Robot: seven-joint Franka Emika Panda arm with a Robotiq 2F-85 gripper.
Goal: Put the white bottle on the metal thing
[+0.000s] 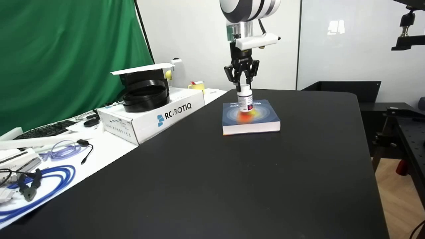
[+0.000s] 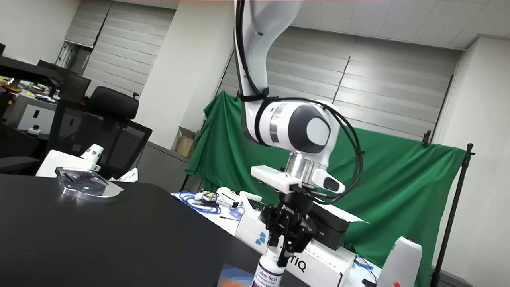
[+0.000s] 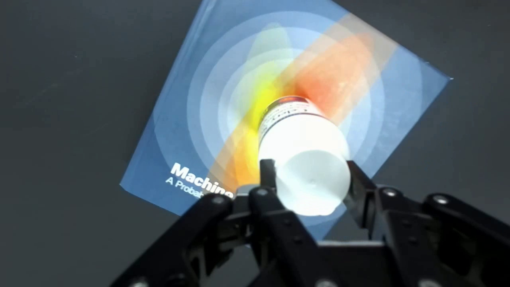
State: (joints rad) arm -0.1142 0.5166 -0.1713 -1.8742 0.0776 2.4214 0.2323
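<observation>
The white bottle [image 1: 245,101] is upright over the middle of a blue book [image 1: 265,116]; its base looks to be at the cover, but I cannot tell if it touches. My gripper [image 1: 243,85] points down from above, with a finger against each side of the white cap. In the wrist view the gripper [image 3: 307,175] is shut on the bottle [image 3: 303,131]. In an exterior view the bottle's [image 2: 267,273] label shows and its base is cut off. The metal thing appears to be a flat shiny piece [image 2: 89,185] at the table's edge; other views do not show it.
The black table [image 1: 232,186] bears the book. A white Robotiq box [image 1: 159,116] with black rings [image 1: 146,96] stands on the white side table, with cables [image 1: 63,179] and pliers [image 1: 30,187]. A black stand [image 1: 411,43] reaches in at the side.
</observation>
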